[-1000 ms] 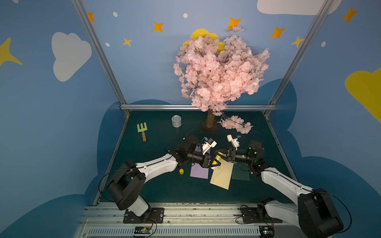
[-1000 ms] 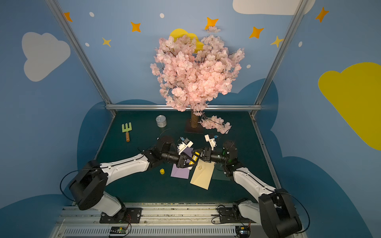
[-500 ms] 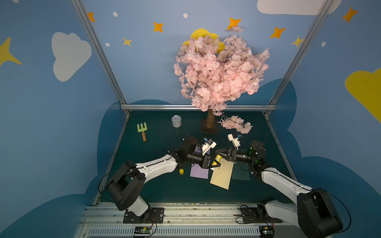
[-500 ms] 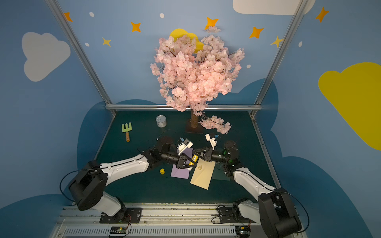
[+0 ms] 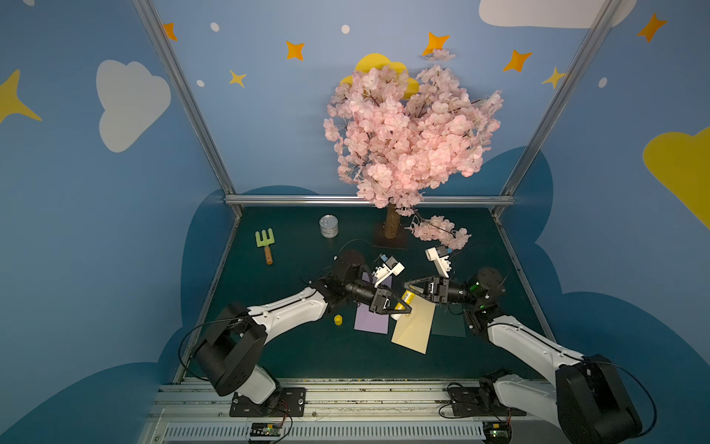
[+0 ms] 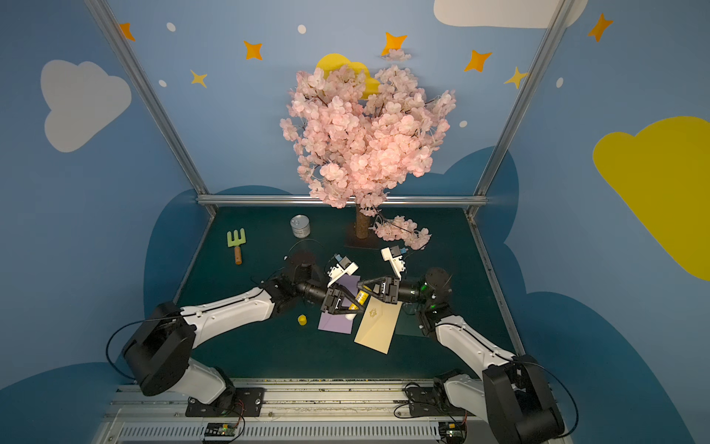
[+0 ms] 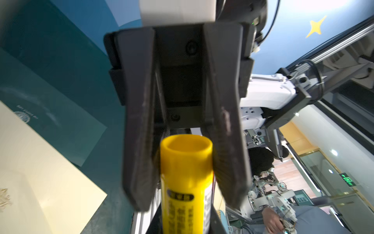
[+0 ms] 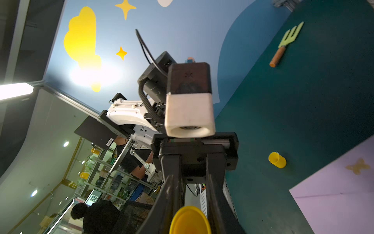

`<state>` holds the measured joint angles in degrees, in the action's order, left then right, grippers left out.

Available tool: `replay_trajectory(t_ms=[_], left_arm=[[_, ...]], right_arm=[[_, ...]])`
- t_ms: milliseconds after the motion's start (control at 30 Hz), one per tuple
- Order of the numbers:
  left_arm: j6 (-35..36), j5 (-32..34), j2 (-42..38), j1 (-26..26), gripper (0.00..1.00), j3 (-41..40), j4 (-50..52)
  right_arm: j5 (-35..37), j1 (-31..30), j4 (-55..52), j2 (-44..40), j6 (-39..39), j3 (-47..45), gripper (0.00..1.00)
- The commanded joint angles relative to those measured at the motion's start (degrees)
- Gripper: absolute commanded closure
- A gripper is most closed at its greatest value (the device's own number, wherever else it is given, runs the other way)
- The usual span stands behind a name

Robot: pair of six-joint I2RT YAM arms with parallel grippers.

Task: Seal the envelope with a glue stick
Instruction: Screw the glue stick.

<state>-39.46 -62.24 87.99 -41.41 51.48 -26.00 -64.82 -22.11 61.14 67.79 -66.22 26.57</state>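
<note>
L claw [image 5: 403,309] & R claw [image 5: 408,289] both pinch glue stick [image 5: 406,296]. Loose cap [image 5: 338,320] on counter [image 5: 307,353], their 8 o'clock; tin [image 5: 329,226] contents hidden.

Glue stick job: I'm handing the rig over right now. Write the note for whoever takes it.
Left gripper: shut on the glue stick, held in the air above the envelopes.
Right gripper: shut on the stick's far end.
Yellow cap: off, on the table beside the purple envelope.
Cream envelope lies between the purple envelope and the dark green envelope.
Done: stick lifted, uncapped.
Left: glue a flap, press it shut; no glue on paper that I can see.
</note>
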Motion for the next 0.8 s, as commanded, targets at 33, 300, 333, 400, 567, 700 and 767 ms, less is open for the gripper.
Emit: replay_trajectory(t_ms=[33,300,333,400,567,700,767], left_arm=[[-16.4,-7.31,0.33,0.79,0.97,-1.41,-19.96],[-11.26,-3.12,-0.74,2.15,0.97,-2.36,-13.05],[-4.51,0.16,-2.19,2.08,0.97,-1.32,-2.94],[5.38,7.57,-4.18,1.78,0.97,0.8,11.66],[12.11,20.36,-5.13,1.51,0.97,2.22,22.74],[15.04,26.42,-3.39,0.72,0.97,3.89,28.5],[16.08,28.43,-2.61,0.17,0.97,4.79,30.6]], right_arm=[[-5.63,-1.48,19.53,2.32,-7.72,1.33,1.0],[-2.11,0.01,12.42,1.56,-3.49,3.34,0.67],[-1.06,0.58,7.25,1.39,-2.51,3.74,0.63],[2.61,1.1,-2.6,-0.12,0.6,3.59,0.57],[12.69,0.25,-38.96,-4.58,15.64,9.0,0.47],[18.21,-0.88,-51.17,-4.05,21.18,11.6,0.43],[20.46,-1.6,-53.54,-3.32,22.36,13.63,0.44]])
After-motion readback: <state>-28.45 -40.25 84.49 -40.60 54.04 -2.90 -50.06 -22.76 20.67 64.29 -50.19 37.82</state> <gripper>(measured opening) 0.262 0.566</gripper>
